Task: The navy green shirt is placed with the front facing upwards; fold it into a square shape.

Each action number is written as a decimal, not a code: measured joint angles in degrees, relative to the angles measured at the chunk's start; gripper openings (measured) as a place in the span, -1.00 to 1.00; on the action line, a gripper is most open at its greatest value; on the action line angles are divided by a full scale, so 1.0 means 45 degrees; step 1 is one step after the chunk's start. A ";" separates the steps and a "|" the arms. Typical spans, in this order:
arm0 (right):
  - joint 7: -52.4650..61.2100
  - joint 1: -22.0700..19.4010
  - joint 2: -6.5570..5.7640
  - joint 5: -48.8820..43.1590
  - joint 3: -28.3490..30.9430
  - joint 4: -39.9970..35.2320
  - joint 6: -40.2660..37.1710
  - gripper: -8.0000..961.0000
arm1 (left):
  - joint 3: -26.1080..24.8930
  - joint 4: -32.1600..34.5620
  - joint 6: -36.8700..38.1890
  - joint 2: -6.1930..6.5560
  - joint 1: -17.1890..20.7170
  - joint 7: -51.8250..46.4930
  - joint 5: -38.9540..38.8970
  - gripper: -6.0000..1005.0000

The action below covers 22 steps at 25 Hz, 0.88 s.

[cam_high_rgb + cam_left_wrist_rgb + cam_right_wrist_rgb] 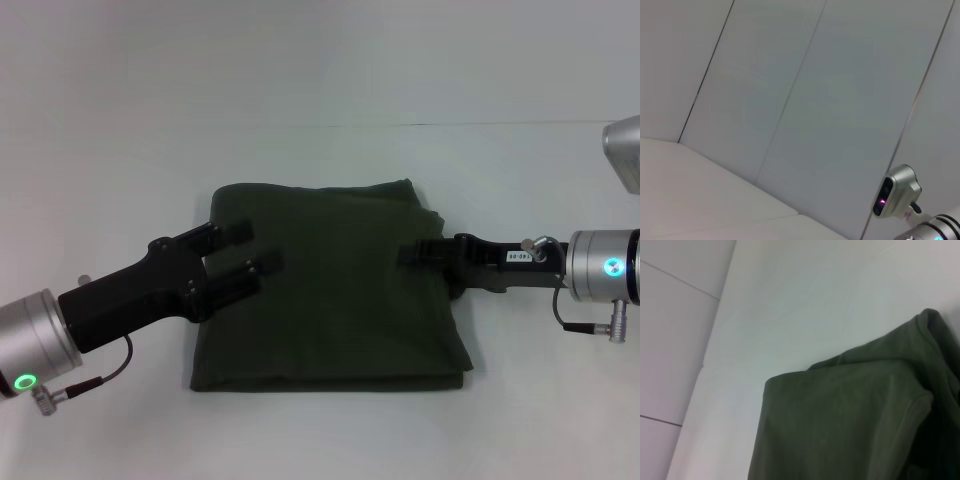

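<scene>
Dark olive-green cotton fills the middle of the head view: the navy green shirt (335, 290) lies on the white table (320, 70) folded into a roughly square, layered pad, with no lettering showing on its upper face. Its far edge is straight, its near edge runs almost level, and on the robot's right side the layers stick out a little unevenly near the far corner. The left gripper (238, 262) reaches in from the robot's left and sits over the shirt's left edge, its two black fingers (222, 236) spread apart with a clear gap between them, nothing held between them. The right gripper (408, 254) comes in from the robot's right, slanting down and pointing across the cloth, its tip over the right part of the shirt; whether its fingers are parted or together cannot be told from here. The left wrist view shows only pale wall panels (805, 100) with thin seams, a strip of the table, and at one corner the silver camera housing (895, 192) of the other arm. The right wrist view looks along the table at one folded corner of the shirt (840, 425), stacked layers with a rounded fold edge, lying flat beside bare white surface
</scene>
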 joint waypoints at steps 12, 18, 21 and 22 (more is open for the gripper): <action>0.0012 -0.0141 -0.0217 0.0000 -0.0024 -0.0137 0.0240 0.43 | -0.0043 -0.0084 0.0001 0.0000 -0.0013 0.0001 0.0000 0.34; -0.0096 0.0016 0.0194 0.0000 -0.0611 -0.0022 0.1009 0.43 | -0.0046 -0.0116 -0.0096 0.0000 -0.0075 0.0001 0.0000 0.34; -0.0108 0.0006 0.0246 0.0000 -0.0666 -0.0058 0.1002 0.43 | -0.0046 -0.0117 -0.0127 0.0000 -0.0114 0.0001 0.0000 0.34; -0.0109 -0.0003 0.0255 0.0001 -0.0692 -0.0080 0.0999 0.43 | -0.0046 -0.0117 -0.0130 0.0002 -0.0123 0.0001 0.0000 0.34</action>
